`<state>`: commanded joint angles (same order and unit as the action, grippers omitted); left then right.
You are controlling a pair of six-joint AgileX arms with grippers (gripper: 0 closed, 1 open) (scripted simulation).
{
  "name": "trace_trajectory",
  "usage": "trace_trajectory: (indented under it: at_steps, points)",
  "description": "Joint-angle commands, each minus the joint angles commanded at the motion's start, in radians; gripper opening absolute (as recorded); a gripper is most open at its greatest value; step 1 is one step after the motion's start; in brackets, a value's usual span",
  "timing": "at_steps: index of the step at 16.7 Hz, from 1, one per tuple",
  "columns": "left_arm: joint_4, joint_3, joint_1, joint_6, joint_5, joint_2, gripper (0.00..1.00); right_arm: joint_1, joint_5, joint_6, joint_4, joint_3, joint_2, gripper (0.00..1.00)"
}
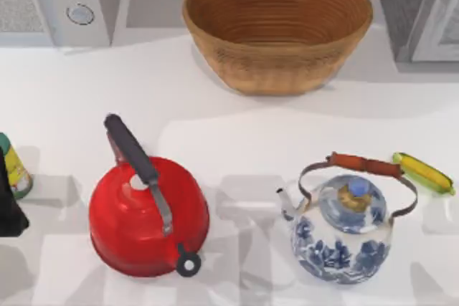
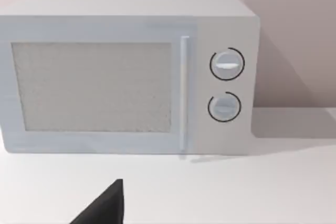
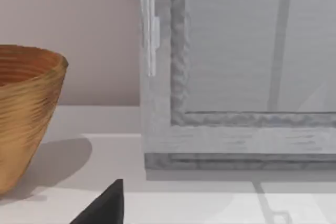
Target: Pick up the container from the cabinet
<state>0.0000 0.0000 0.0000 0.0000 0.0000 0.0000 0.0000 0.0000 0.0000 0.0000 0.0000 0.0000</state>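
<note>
The grey cabinet (image 1: 423, 8) stands at the table's back right corner. In the right wrist view the cabinet door (image 3: 247, 51) faces me with a pale panel in a grey frame, and it looks closed. The container is hidden. A black tip of my right gripper (image 3: 105, 205) pokes in low, in front of the cabinet and some way off it. My left gripper (image 1: 8, 206) is a black shape at the table's left edge, and its tip (image 2: 105, 205) points toward the microwave (image 2: 126, 74).
A wicker basket (image 1: 278, 26) sits at the back middle, left of the cabinet. In front stand a red kettle (image 1: 147, 213) and a blue-and-white teapot (image 1: 344, 231). A yellow-green object (image 1: 423, 172) lies at the right, a can (image 1: 13, 166) at the left.
</note>
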Motion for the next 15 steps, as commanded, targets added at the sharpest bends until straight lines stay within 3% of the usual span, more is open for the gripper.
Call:
trace_trajectory:
  at_steps: [7, 15]
  points:
    - [0.0, 0.0, 0.0, 0.0, 0.0, 0.0, 1.0, 0.025, 0.013, -0.004, -0.045, 0.155, 0.131, 1.0]
    - [0.0, 0.0, 0.0, 0.0, 0.0, 0.0, 1.0, 0.089, 0.089, 0.013, -0.194, 0.816, 0.619, 1.0]
